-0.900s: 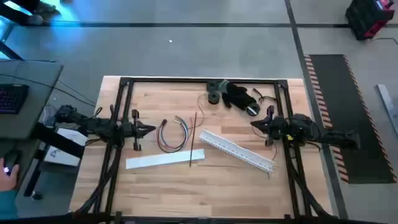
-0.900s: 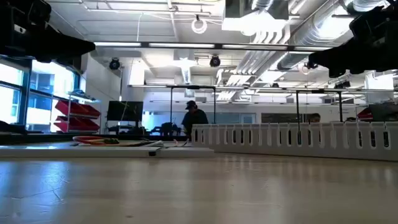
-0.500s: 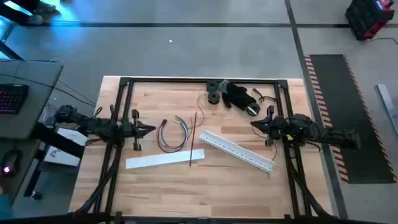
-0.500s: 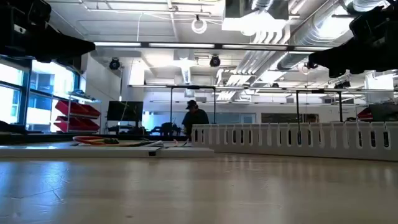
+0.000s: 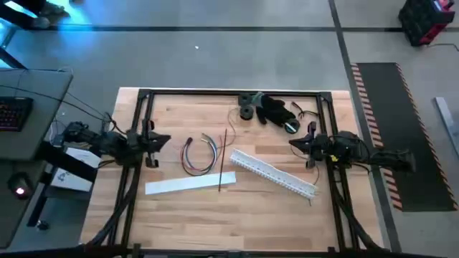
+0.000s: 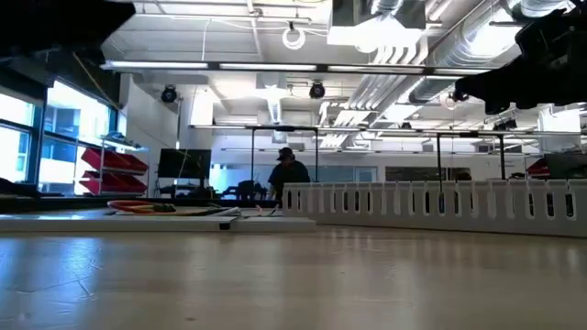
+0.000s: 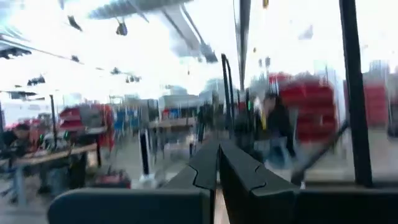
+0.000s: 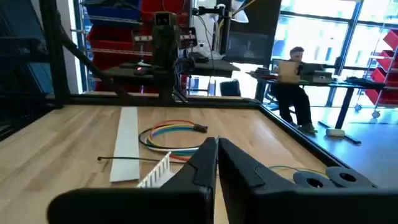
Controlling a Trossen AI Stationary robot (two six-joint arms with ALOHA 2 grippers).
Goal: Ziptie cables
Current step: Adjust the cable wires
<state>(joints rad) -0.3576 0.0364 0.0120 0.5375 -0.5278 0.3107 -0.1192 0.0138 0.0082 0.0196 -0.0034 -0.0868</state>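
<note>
The cables point(image 5: 199, 154), a looped bundle of red, blue, grey and yellowish wires, lie flat on the wooden table left of centre; they also show in the right wrist view point(image 8: 171, 135) and the low view point(image 6: 151, 207). My left gripper point(image 5: 167, 140) hovers left of them, shut and touching nothing; its fingers point(image 7: 208, 163) meet in its wrist view. My right gripper point(image 5: 292, 143) hangs shut above the table's right side, past the white slotted duct point(image 5: 274, 173), its tips point(image 8: 216, 146) together.
A flat white strip point(image 5: 190, 184) lies near the cables, with a thin dark tie point(image 5: 223, 161) across its right end. Black round parts with a thin cord point(image 5: 269, 109) sit at the far edge. A black frame point(image 5: 229, 92) rims the table. People sit in the room beyond.
My left gripper has drawn back toward the table's left edge and risen, its fingers still shut. The cables and all other things lie as before.
</note>
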